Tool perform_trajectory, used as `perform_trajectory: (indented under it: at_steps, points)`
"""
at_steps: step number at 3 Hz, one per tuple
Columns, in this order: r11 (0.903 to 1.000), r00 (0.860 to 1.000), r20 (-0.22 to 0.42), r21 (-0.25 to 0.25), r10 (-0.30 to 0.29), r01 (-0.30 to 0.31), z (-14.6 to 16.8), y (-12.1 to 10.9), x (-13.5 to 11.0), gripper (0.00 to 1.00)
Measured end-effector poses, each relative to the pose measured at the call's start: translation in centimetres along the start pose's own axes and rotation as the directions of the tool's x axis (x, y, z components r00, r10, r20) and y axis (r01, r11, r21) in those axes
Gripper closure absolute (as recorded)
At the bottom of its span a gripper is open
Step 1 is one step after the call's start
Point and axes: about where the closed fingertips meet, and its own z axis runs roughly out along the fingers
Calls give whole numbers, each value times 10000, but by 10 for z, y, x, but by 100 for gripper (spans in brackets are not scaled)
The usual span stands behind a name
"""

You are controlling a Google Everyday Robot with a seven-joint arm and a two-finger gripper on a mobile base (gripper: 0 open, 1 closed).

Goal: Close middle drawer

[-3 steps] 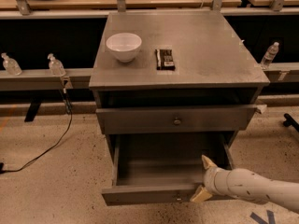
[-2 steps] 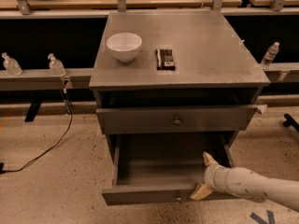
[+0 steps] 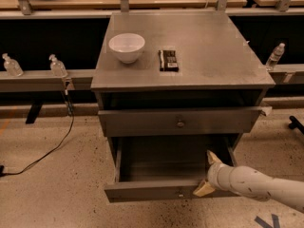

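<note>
Speckled floor, cabinet top w/ bowl; claw spread at front corner of open middle drawer.

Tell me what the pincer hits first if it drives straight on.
The pincer sits at the right front corner of the pulled-out middle drawer, pointing left. It would likely meet that drawer's front panel first, though depth is unclear.

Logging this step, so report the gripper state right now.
Gripper: open and holding nothing, with its jaws spread at the right end of the pulled-out middle drawer front.
</note>
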Motion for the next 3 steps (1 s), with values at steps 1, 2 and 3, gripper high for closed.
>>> perform_trajectory:
  at_steps: [1, 2, 3]
  points:
    - [9997, 9998, 191, 248, 48, -52, 10, -27, -7, 0]
    - [9997, 9998, 191, 246, 48, -53, 9, -26, -6, 0]
    - [9990, 9991, 424, 424, 96, -114, 19, -51, -13, 0]
